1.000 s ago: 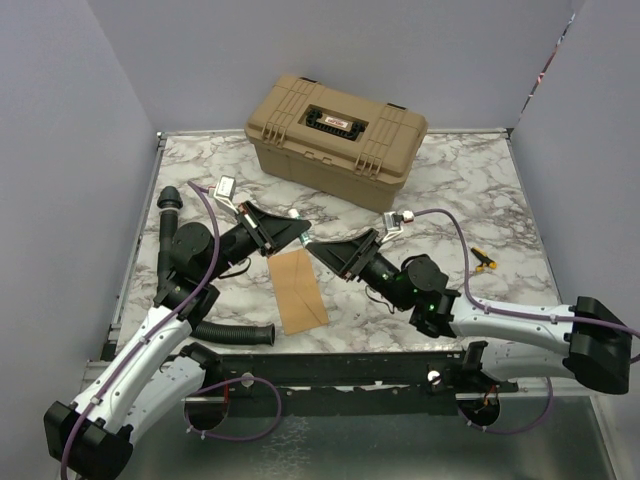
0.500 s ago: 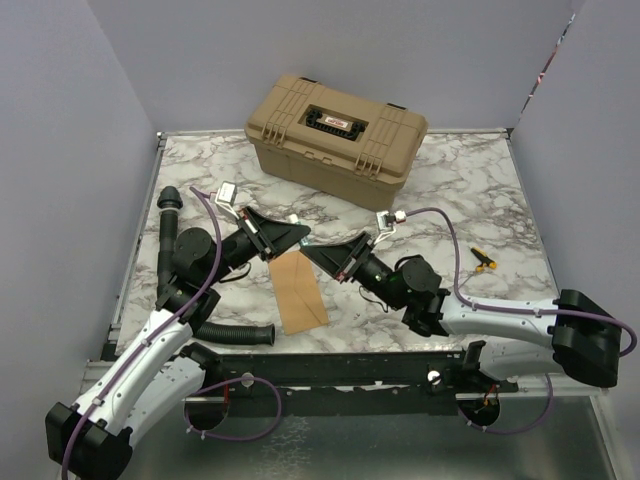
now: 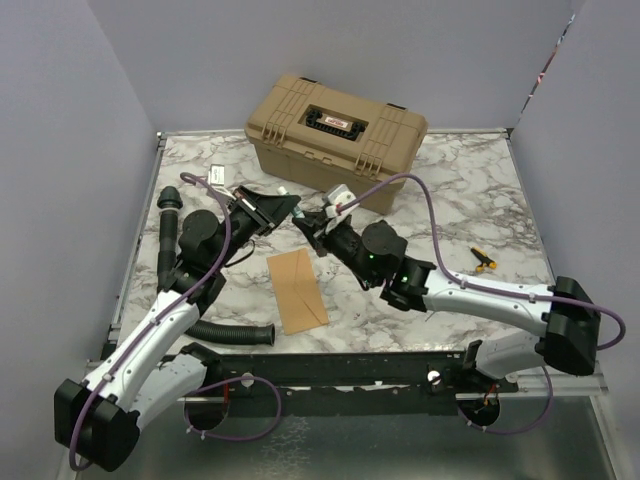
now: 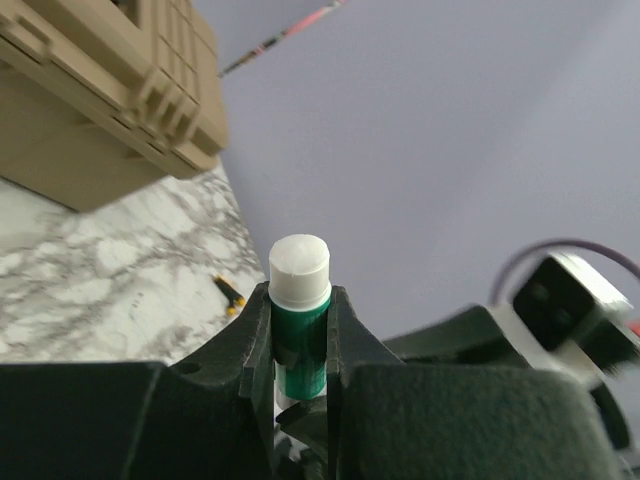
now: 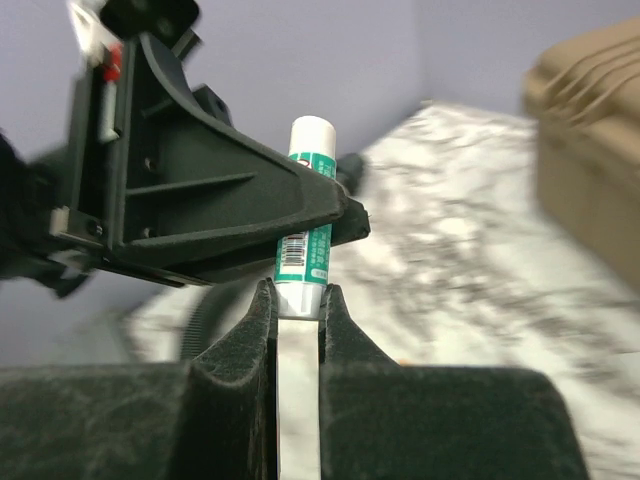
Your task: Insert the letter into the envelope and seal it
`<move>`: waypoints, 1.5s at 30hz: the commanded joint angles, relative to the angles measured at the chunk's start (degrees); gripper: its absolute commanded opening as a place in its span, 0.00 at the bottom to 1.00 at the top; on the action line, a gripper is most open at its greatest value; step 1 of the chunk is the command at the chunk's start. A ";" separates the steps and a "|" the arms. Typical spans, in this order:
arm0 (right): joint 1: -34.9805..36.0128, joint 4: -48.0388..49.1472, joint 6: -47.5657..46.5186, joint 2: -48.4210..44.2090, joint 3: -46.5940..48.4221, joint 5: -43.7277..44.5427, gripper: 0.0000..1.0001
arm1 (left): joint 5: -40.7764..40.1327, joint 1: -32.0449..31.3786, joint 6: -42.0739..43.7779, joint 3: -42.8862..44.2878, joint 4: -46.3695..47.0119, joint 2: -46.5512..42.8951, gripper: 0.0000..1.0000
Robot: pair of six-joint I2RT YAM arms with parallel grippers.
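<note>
The envelope [image 3: 297, 290] lies flat on the marble table [image 3: 470, 170], below both grippers and nearer the bases; no separate letter shows. The left gripper [image 4: 300, 325] clamps a green glue stick [image 5: 305, 255] and the right gripper [image 5: 297, 300] pinches its other end. The cap likely frees best with a straight pull along the axis.

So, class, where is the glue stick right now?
In the top view the glue stick is mid-table, gripped by the left claw and right claw together, between the tan case and the envelope.

Left hand [image 4: 300, 322], right hand [image 5: 297, 306] tip-to-tip aloft; both clamped
</note>
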 commanded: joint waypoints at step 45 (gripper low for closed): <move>-0.93 10.85 35.89 -15.47 -8.43 -19.04 0.58 | 33.74 -1.99 11.30 13.14 7.68 4.07 0.00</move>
